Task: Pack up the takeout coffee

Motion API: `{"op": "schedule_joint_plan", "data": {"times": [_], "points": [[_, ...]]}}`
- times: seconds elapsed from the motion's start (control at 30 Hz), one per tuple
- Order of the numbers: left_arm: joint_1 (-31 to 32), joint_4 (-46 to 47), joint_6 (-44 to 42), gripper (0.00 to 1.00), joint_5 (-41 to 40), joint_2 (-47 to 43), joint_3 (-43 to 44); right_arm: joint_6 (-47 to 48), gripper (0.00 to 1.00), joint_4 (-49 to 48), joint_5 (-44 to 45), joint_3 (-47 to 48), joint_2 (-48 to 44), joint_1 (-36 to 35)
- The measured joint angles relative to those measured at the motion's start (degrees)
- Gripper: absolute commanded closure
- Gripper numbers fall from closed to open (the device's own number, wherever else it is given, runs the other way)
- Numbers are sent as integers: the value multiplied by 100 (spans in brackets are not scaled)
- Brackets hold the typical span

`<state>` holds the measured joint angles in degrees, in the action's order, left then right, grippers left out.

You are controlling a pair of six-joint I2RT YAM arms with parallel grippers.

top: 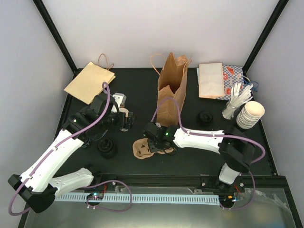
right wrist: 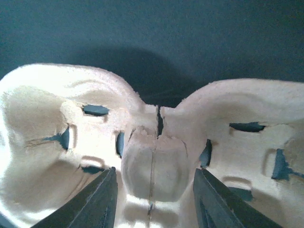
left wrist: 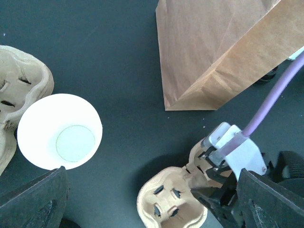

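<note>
The takeout coffee (left wrist: 59, 131) is a small white paper cup standing upright on the dark table, seen from above in the left wrist view. My left gripper (left wrist: 151, 172) hangs wide open above the table, and the cup lies just beyond its left finger (left wrist: 35, 199), not between the jaws. In the top view the cup is partly hidden under that gripper (top: 126, 118). A brown moulded carrier (right wrist: 156, 142) (top: 141, 151) lies flat. My right gripper (right wrist: 154, 187) (top: 151, 141) straddles its central post, its fingers close on either side with a narrow gap.
An upright brown paper bag (top: 171, 85) (left wrist: 213, 52) stands behind the carrier. A second carrier piece (left wrist: 19, 85) touches the cup's left side. Also here: a flat bag (top: 89, 81), black lids (top: 107, 148) (top: 205, 117), a stack of cups (top: 251, 114), utensils (top: 237, 99) and napkins (top: 211, 80).
</note>
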<state>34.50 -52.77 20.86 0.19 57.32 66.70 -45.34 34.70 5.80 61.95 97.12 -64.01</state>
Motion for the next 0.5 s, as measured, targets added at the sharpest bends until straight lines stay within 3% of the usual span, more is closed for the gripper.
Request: {"op": "schedule_joint_plan", "data": {"times": [0.2,0.5], "points": [[-4,-42,-28,1,9,0,0,4,53,9,127,2,-363,0],[-7,-42,-28,1,17,-2,-2,127,34,140,168,94,-407,0]]}}
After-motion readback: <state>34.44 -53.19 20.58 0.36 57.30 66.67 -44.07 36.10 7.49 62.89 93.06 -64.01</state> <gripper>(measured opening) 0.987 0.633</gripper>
